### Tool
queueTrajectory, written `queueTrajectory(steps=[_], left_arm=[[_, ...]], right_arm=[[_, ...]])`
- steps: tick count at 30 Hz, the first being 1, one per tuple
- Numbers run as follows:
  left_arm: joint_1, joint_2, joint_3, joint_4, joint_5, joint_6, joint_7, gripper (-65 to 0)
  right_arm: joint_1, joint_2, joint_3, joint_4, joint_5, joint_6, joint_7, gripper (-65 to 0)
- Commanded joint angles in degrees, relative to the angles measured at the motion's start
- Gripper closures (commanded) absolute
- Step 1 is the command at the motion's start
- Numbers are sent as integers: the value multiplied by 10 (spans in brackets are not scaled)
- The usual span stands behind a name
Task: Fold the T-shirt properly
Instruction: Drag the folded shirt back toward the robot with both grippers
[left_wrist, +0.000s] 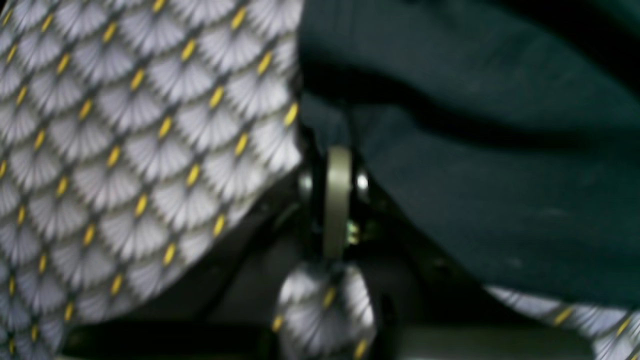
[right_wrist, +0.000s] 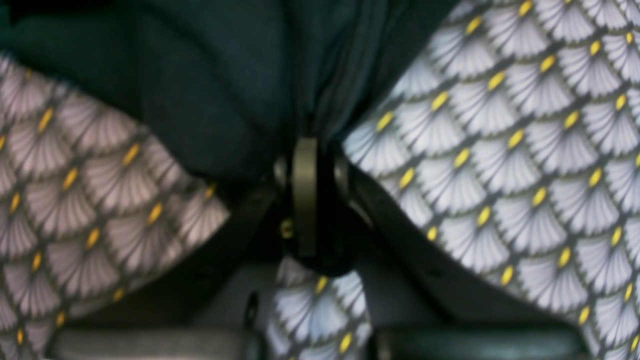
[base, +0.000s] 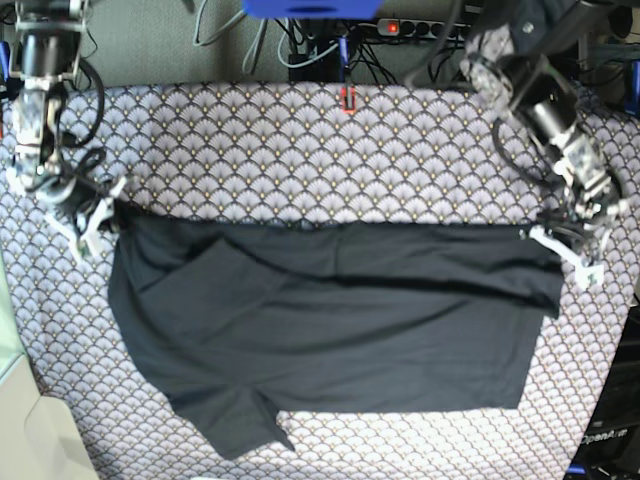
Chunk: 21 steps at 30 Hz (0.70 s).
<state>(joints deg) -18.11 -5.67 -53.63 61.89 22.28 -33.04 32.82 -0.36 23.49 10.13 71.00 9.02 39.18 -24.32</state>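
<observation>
The black T-shirt (base: 330, 320) lies across the patterned table, folded over along its far edge, with one sleeve sticking out at the near left. My left gripper (base: 556, 240) is at the shirt's far right corner. In the left wrist view it (left_wrist: 336, 150) is shut, pinching the dark cloth (left_wrist: 480, 200). My right gripper (base: 108, 213) is at the far left corner. The right wrist view shows it (right_wrist: 307, 145) shut, with the shirt's cloth (right_wrist: 210, 90) bunched between its fingers. The cloth runs taut between the two grippers.
The table cover (base: 300, 150) is pale with a fan pattern and yellow dots. A small red mark (base: 348, 98) sits at its far edge. Cables and a power strip (base: 410, 27) lie behind the table. The table's edges are close to both arms.
</observation>
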Motion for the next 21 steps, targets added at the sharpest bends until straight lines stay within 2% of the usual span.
queueTrajectory(steps=[1, 7, 12, 14, 21], left_arm=[[0, -9, 0, 22, 5, 4, 1, 0], [52, 6, -4, 89, 10, -52, 5, 0], [84, 6, -4, 143, 5, -58, 47, 0], [97, 6, -4, 160, 5, -70, 51, 0], [124, 6, -5, 179, 5, -70, 51, 0]], right_arm=[[-7, 8, 3, 17, -4, 8, -10, 0], [-55, 7, 39, 59, -4, 8, -10, 0], [-88, 7, 83, 68, -4, 8, -7, 0], [-108, 7, 97, 80, -4, 8, -7, 0], [-157, -12, 120, 126, -5, 8, -5, 0]])
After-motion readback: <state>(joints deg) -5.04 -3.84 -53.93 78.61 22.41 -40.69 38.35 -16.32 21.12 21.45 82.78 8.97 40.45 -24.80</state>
